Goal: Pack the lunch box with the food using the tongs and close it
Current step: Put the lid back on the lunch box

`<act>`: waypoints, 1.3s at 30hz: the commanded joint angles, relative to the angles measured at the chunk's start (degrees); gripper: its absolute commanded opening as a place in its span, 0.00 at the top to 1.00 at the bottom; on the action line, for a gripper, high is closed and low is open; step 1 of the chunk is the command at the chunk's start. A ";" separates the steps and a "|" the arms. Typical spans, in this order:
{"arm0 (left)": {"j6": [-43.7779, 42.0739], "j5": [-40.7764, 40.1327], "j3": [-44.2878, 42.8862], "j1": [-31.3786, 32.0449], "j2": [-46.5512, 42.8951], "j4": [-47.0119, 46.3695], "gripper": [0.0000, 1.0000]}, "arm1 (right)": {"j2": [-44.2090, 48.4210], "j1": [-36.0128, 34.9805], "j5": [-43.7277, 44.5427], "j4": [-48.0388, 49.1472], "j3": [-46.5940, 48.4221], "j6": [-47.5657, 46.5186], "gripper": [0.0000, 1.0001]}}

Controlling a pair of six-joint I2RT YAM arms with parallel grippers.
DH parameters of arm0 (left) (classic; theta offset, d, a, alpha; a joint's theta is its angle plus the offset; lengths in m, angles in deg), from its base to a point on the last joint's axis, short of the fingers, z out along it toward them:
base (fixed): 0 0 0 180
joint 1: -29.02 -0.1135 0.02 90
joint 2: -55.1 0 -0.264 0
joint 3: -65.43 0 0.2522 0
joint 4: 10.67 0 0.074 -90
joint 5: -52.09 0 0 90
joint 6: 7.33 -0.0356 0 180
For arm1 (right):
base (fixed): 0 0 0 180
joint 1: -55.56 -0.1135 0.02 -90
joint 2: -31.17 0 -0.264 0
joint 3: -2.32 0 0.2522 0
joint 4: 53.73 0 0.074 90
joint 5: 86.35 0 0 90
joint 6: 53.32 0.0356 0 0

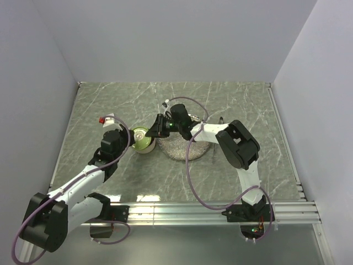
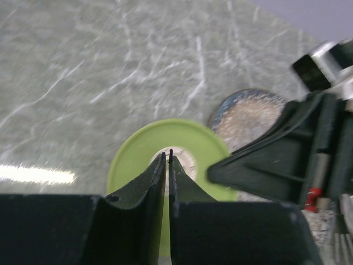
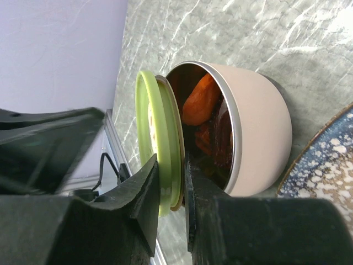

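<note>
The lunch box stands on the marble table left of the plate, with orange and dark brown food inside it. Its green lid is tilted at the tin's mouth, one side lifted off the rim. My right gripper is shut on the lid's edge. From above, the lid covers most of the tin, and my right gripper reaches in from the plate side. My left gripper is shut just over the lid, holding nothing that shows. The tongs cannot be made out.
The speckled grey plate lies right beside the lunch box, under my right arm. In the left wrist view the plate shows behind the lid. Pale walls close in the table on three sides, and a metal rail runs along the near edge.
</note>
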 commanded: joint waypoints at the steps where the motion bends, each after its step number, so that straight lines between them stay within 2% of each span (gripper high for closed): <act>1: -0.45 2.66 -3.16 0.19 0.71 -4.17 0.87 | -0.93 0.33 1.04 2.67 1.83 0.62 1.00; 5: -0.62 2.93 -3.51 0.19 2.20 -4.52 0.88 | -0.40 0.85 1.39 4.51 0.17 1.32 1.00; 9: -0.80 3.28 -3.25 0.19 2.21 -4.96 0.88 | -0.84 2.61 -2.21 12.42 -2.47 7.46 1.00; 16: -0.89 2.93 -2.37 0.19 0.98 -5.22 0.89 | -0.05 3.32 -2.56 15.49 -4.40 8.53 1.00; 39: -1.15 2.49 -2.19 0.19 1.50 -5.31 0.91 | 1.09 2.18 0.51 4.35 -2.65 -0.78 1.00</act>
